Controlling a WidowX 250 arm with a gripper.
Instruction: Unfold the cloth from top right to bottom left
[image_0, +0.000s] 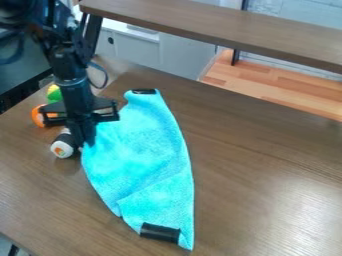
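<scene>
So the cloth (150, 155) is a bright turquoise, fuzzy towel-looking thing, sprawled on the brown wood-grain worktop (267, 170) around the middle, a bit left. Shape's kinda like a fat leaf: squeezed narrow up top, bowed out along the right edge, and a pointy corner at the bottom. There's a soft diagonal crease in the lower half, plus a smooth black strip at each end, a small one up top (143, 91) and a chunkier one down low (160, 233). Long axis runs top to bottom in the view, leaning a little so the low tip points down and slightly right. The pincer (82, 140) hangs down right at the cloth's left edge; honestly can't tell how far open it is or if it's got hold of any fabric. Rounded white-and-black toy (62, 148) just beside it.
</scene>
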